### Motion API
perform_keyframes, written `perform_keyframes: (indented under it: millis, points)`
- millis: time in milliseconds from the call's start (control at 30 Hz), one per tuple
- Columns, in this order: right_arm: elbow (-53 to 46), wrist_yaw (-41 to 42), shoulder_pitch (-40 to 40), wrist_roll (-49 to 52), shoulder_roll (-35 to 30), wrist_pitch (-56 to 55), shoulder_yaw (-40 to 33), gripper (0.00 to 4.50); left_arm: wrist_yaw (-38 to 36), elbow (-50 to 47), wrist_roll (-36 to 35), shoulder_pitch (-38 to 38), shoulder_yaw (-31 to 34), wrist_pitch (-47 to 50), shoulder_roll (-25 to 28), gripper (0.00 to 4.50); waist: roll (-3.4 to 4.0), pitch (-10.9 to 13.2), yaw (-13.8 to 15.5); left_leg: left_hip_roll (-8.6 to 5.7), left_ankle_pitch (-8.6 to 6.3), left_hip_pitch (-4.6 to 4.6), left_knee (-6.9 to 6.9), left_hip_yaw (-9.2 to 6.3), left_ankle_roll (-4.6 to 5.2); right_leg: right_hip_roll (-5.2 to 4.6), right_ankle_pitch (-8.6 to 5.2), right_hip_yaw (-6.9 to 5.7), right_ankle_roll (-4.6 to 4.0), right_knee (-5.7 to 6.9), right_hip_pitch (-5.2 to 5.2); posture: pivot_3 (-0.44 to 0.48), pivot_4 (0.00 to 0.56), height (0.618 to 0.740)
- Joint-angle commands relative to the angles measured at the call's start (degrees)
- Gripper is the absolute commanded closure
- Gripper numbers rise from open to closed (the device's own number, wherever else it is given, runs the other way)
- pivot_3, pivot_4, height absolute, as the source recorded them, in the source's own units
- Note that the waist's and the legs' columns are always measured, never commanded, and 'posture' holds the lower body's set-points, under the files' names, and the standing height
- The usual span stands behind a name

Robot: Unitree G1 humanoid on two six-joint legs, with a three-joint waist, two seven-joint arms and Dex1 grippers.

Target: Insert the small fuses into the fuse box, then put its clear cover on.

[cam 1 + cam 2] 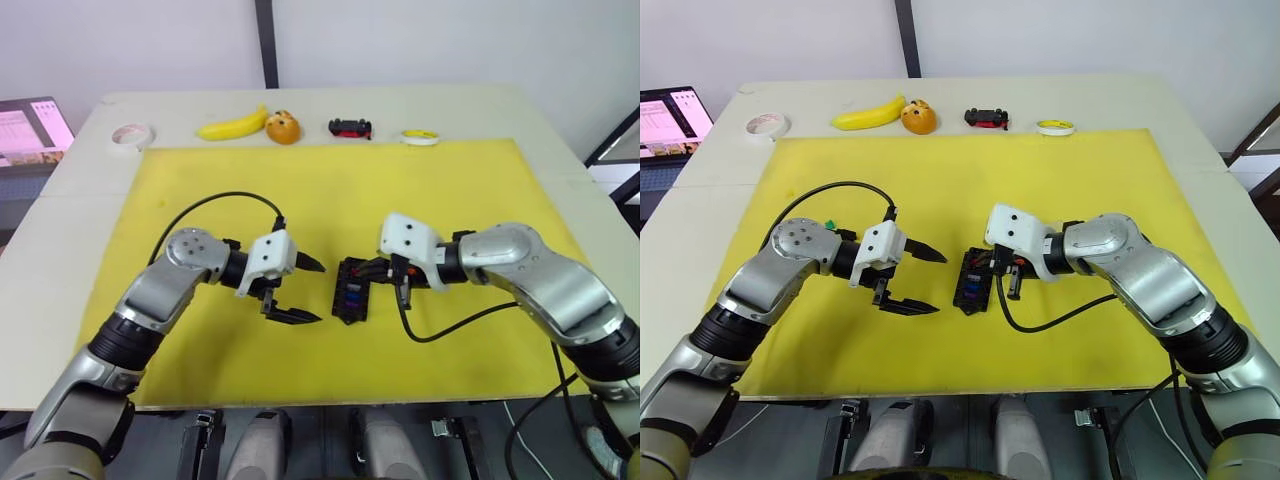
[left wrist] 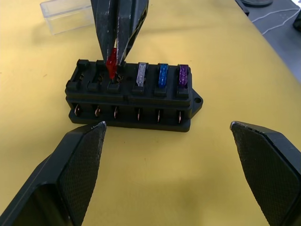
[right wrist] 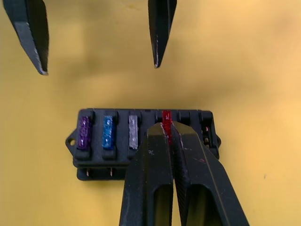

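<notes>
The black fuse box (image 2: 131, 101) lies flat mid-worktop. Purple (image 2: 183, 75), blue (image 2: 162, 74) and grey (image 2: 141, 74) fuses sit seated; a red fuse (image 2: 111, 63) stands at the fourth slot. The clear cover (image 2: 68, 15) lies apart.

No legible text, labels, brands or numbers showing. Laptop screen (image 1: 668, 120) at worktop's far left corner displaying rows of content, too small to read. Fuse box (image 2: 131, 96) showing no readable markings.
</notes>
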Motion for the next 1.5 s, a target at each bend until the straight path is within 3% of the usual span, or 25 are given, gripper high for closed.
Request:
perform_keyframes:
  millis: [33,1267,1367,1467,1500]
  points:
    - [-1.0,0.5,0.0,-0.8,0.5,-0.4,-2.1,4.50,0.0,-1.1,0.0,-0.8,1.9,-0.2,-0.1,0.05,0.00,0.0,0.0,0.00,0.00,0.00,0.01,0.00,0.00,0.00,0.00,0.00,0.00,0.01,0.00,0.000,0.150,0.740]
    - [-1.3,3.3,0.5,-4.6,2.1,-0.6,-2.1,4.50,1.1,-1.9,0.2,-0.8,2.2,0.3,-1.7,0.05,0.00,0.0,0.0,-0.02,0.05,-0.02,0.45,0.01,-0.09,0.02,0.00,0.00,0.00,0.34,0.01,0.000,0.150,0.740]
    - [-1.4,3.2,0.3,-4.5,2.2,-0.2,-2.4,3.53,1.3,-2.1,0.1,-0.8,2.3,0.4,-1.7,0.00,0.00,0.0,0.0,-0.03,0.01,-0.04,0.61,0.02,-0.02,0.01,0.00,0.01,0.00,0.43,0.04,0.000,0.150,0.740]
    - [-1.4,3.3,0.1,-4.5,2.2,-0.1,-2.5,2.26,1.4,-2.2,0.0,-0.9,2.3,0.5,-1.8,0.00,0.00,0.0,0.0,-0.04,-0.04,-0.04,0.70,0.02,0.07,0.00,0.00,0.01,0.00,0.52,0.04,0.000,0.150,0.740]
    - [-1.5,3.3,0.0,-4.5,2.2,0.1,-2.6,2.26,1.4,-2.1,0.0,-0.9,2.3,0.5,-1.8,0.00,0.00,0.0,0.0,-0.04,-0.05,-0.04,0.71,0.02,0.09,0.00,0.00,0.01,0.00,0.53,0.04,0.000,0.150,0.740]
